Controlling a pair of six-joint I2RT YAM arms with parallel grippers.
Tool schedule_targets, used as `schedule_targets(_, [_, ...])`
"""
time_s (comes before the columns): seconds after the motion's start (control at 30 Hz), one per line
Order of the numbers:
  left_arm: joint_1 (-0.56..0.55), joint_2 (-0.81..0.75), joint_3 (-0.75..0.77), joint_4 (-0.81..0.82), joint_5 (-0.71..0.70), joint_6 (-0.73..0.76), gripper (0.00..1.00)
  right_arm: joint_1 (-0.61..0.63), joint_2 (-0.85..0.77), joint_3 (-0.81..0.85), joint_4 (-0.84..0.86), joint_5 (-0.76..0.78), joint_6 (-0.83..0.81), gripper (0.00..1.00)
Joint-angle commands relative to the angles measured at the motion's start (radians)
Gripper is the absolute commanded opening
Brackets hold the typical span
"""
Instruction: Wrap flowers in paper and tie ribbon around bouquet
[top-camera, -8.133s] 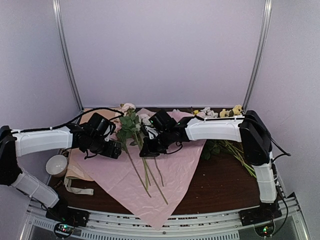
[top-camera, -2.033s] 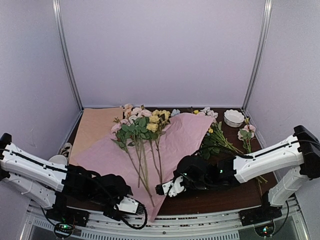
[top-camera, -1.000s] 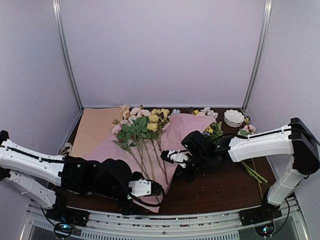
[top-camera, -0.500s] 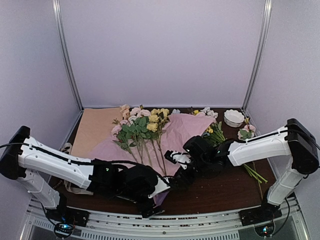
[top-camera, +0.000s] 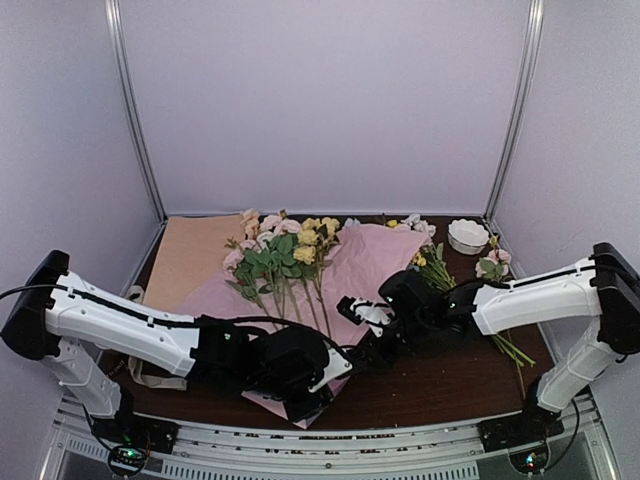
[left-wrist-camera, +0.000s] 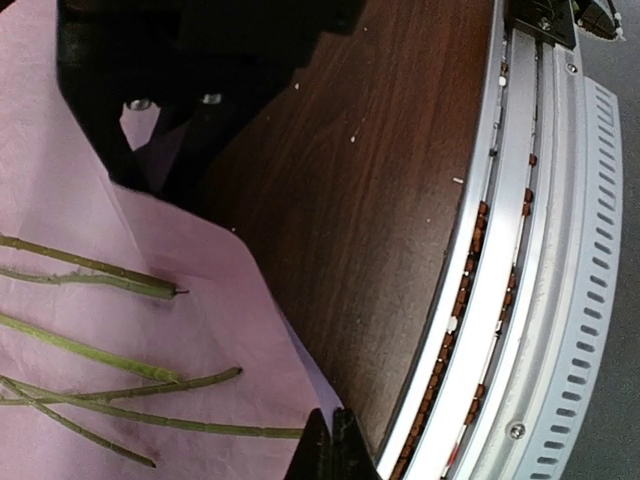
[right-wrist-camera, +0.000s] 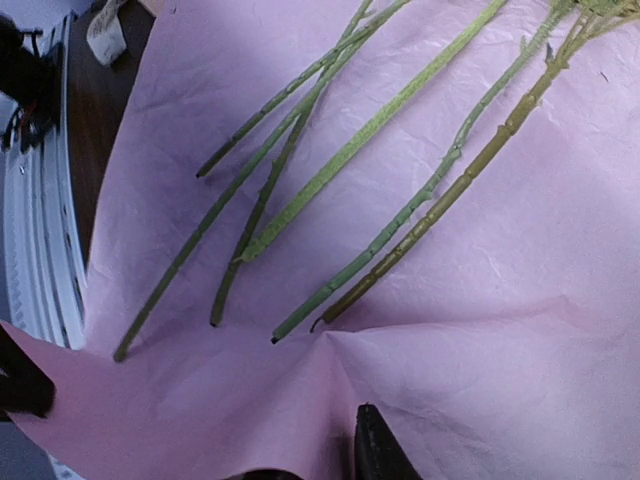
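My left tool (top-camera: 312, 393) was clenched, its tips together at the near corner of the paper (top-camera: 372, 255), and it appeared to pinch that thin edge. My right tool (top-camera: 372, 345) sat low on the sheet just right of the stem ends. I could not tell whether its jaws gripped paper or merely rested on it. The paper lay pink face up on the counter (top-camera: 455, 368). The flowers (top-camera: 292, 248) lay across it, blooms toward the far edge and stems (right-wrist-camera: 400, 120) fanned loose toward the near corner. No cone was formed, and the ribbon (right-wrist-camera: 105, 30) lay off the sheet to the left. Risks, in my judgement: the pinch looked shallow, so the corner could slip free when lifted. Both tools bore on the same thin sheet close together, so opposed pulls could tear it. The stems were unbound, so folding the corner over could roll them apart or drag them off line.
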Motion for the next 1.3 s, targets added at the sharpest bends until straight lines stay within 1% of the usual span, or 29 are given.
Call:
schedule_targets(0.0, [-0.003, -0.003, 0.030, 0.019, -0.033, 0.033, 0.00, -0.031, -0.107, 0.003, -0.063, -0.075, 0.010, 0.30])
schedule_targets(0.07, [-0.003, 0.004, 0.043, 0.008, -0.036, 0.051, 0.00, -0.060, -0.160, 0.023, -0.128, -0.130, 0.003, 0.38])
schedule_targets(0.13, [-0.003, 0.011, 0.053, 0.002, -0.036, 0.078, 0.00, -0.096, -0.209, 0.048, -0.184, -0.183, -0.001, 0.43])
schedule_targets(0.23, [-0.007, 0.034, 0.089, -0.035, -0.045, 0.128, 0.00, -0.142, -0.246, 0.100, -0.229, -0.207, 0.016, 0.45])
schedule_targets(0.3, [-0.013, 0.049, 0.118, -0.068, -0.055, 0.155, 0.00, -0.160, -0.221, 0.155, -0.225, -0.199, 0.036, 0.44])
schedule_targets(0.37, [-0.017, 0.061, 0.138, -0.091, -0.063, 0.174, 0.00, -0.164, -0.145, 0.234, -0.210, -0.194, 0.057, 0.41])
schedule_targets(0.4, [-0.017, 0.063, 0.142, -0.097, -0.065, 0.179, 0.00, -0.162, -0.084, 0.288, -0.204, -0.216, 0.070, 0.38])
schedule_targets(0.47, [-0.017, 0.064, 0.143, -0.103, -0.071, 0.184, 0.00, -0.157, 0.059, 0.415, -0.209, -0.319, 0.081, 0.32])
schedule_targets(0.5, [-0.017, 0.064, 0.144, -0.105, -0.074, 0.187, 0.00, -0.147, 0.137, 0.477, -0.212, -0.349, 0.084, 0.29])
schedule_targets(0.53, [-0.017, 0.064, 0.143, -0.108, -0.077, 0.189, 0.00, -0.132, 0.205, 0.550, -0.229, -0.348, 0.071, 0.26])
schedule_targets(0.6, [-0.016, 0.065, 0.146, -0.117, -0.083, 0.192, 0.00, -0.083, 0.344, 0.684, -0.290, -0.319, 0.014, 0.22])
schedule_targets(0.7, [-0.017, 0.065, 0.149, -0.130, -0.094, 0.197, 0.00, -0.005, 0.548, 0.924, -0.483, -0.280, -0.110, 0.19])
schedule_targets(0.77, [-0.017, 0.064, 0.150, -0.138, -0.102, 0.197, 0.00, 0.036, 0.631, 1.030, -0.542, -0.216, -0.148, 0.17])
schedule_targets(0.9, [-0.017, 0.056, 0.146, -0.149, -0.109, 0.199, 0.00, 0.082, 0.728, 1.096, -0.595, -0.097, -0.186, 0.14])
schedule_targets(1.0, [-0.017, 0.050, 0.143, -0.153, -0.105, 0.201, 0.00, 0.086, 0.768, 1.104, -0.623, -0.040, -0.195, 0.13])
schedule_targets(1.17, [-0.017, 0.040, 0.153, -0.177, -0.110, 0.216, 0.00, 0.086, 0.823, 1.106, -0.646, 0.098, -0.220, 0.12])
schedule_targets(1.27, [-0.016, 0.028, 0.154, -0.195, -0.132, 0.220, 0.00, 0.085, 0.848, 1.131, -0.701, 0.147, -0.227, 0.11])
